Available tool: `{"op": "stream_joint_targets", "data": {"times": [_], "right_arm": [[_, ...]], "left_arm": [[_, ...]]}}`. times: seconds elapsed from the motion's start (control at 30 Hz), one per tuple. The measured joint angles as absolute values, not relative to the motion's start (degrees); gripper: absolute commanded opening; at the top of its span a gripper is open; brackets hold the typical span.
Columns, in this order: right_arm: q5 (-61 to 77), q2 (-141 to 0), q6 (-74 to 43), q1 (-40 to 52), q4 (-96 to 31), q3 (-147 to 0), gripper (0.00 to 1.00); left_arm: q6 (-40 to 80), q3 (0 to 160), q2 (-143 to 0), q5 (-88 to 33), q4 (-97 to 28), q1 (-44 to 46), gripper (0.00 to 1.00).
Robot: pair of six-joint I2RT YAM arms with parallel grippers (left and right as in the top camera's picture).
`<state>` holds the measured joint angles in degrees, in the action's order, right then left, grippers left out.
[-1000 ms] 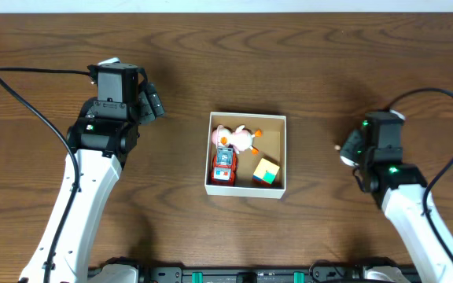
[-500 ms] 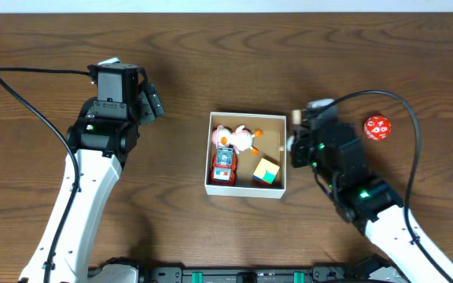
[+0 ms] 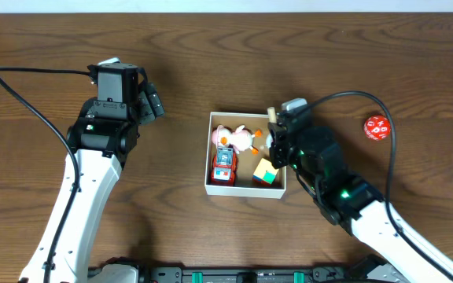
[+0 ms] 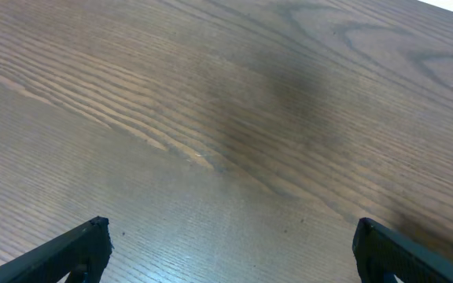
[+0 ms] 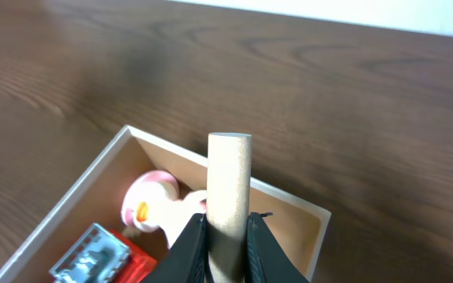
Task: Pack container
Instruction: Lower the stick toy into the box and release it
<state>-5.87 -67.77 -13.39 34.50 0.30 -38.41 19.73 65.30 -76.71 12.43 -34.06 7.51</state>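
The container point(image 3: 246, 189) is a square white cardboard box with a brown inside at the table's middle; it also shows in the right wrist view point(image 5: 77, 206). It holds a pink duck toy point(image 3: 238, 137), a red toy car point(image 3: 223, 165) and a coloured cube point(image 3: 267, 172). My right gripper point(image 3: 274, 130) is shut on a plain wooden peg point(image 5: 229, 185), held upright above the container's far right part. My left gripper point(image 4: 226, 251) is open and empty over bare wood, far left of the container.
A red die with white marks point(image 3: 377, 127) lies on the table to the right of the container. Black cables run from both arms. The left arm point(image 3: 108, 118) stands at the left side.
My right arm has swung left from the table's right side to over the container, carrying the wooden peg. The red die came into view. The left arm has not moved.
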Motion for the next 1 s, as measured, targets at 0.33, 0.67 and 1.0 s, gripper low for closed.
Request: {"op": "stream_joint_targets", "data": {"times": [0.33,0.67,1.0], "right_arm": [[-6.0,-74.6,-12.8,36.0,5.0,-38.4,0.15],[-6.0,-76.8,-12.4,36.0,3.7,-38.4,0.54],[-7.9,-76.8,-12.6,36.0,1.6,-38.9,0.49]], "left_arm": [[19.7,65.3,-76.7,12.4,-34.1,7.5,0.98],[19.7,65.3,-76.7,12.4,-34.1,7.5,0.98],[19.7,65.3,-76.7,12.4,-34.1,7.5,0.98]]}}
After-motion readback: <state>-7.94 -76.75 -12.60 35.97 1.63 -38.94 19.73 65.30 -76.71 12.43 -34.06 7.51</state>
